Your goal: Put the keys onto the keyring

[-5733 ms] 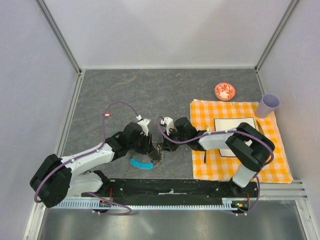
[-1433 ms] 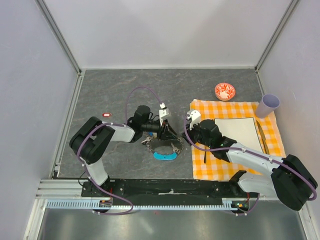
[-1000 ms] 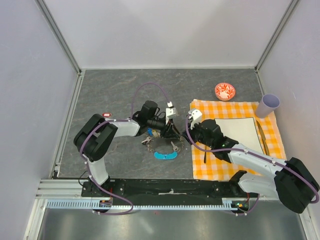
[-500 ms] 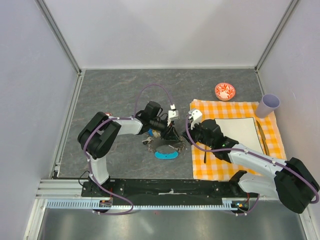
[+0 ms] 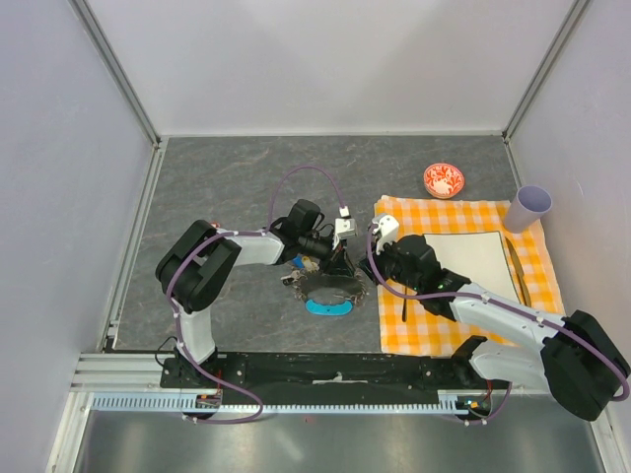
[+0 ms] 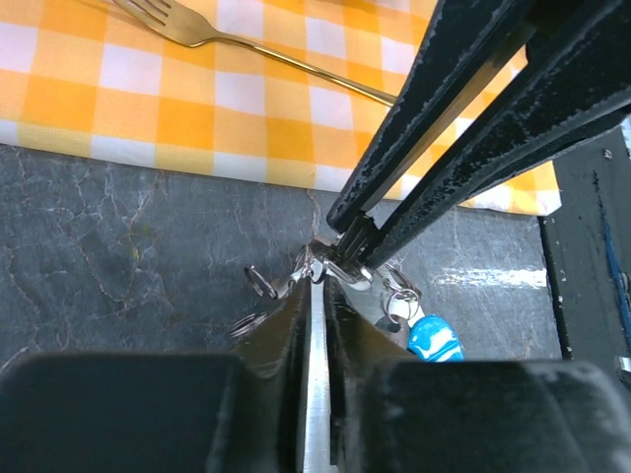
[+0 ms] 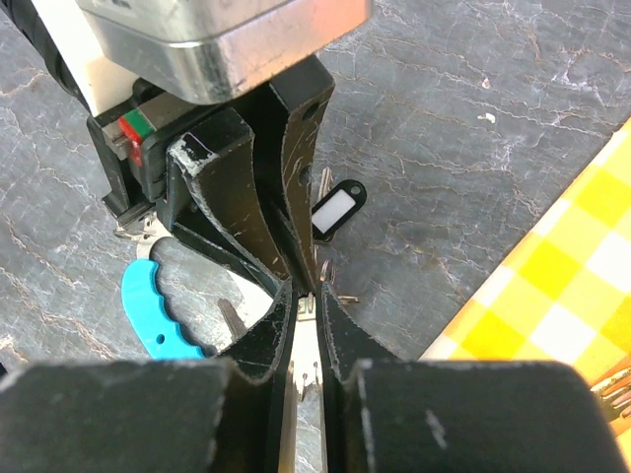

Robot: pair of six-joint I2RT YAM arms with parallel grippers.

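Observation:
The keyring [image 5: 328, 299], a thin metal chain with a cyan strap [image 7: 153, 305], lies on the grey table between the arms. Both grippers meet tip to tip above it. My left gripper [image 5: 345, 264] [image 6: 320, 274] is shut on a small metal part of the keyring. My right gripper [image 5: 367, 274] [image 7: 308, 296] is shut on the same metal part from the other side. Small split rings [image 6: 258, 284] hang beside the tips. A key with a black-and-white head [image 7: 335, 209] lies just beyond the fingers. A blue key [image 5: 312, 262] shows under the left arm.
An orange checked cloth [image 5: 473, 330] lies to the right with a fork [image 6: 246, 44], a white napkin [image 5: 463, 254] and another utensil [image 5: 518, 268]. A red-and-white bowl [image 5: 444, 180] and a lilac cup [image 5: 529, 207] stand at the back right. A small red tag [image 5: 210, 227] lies left.
My left gripper has moved right to meet the right gripper and has closed at its tips. The keyring has shifted slightly right. The right arm has risen and moved right.

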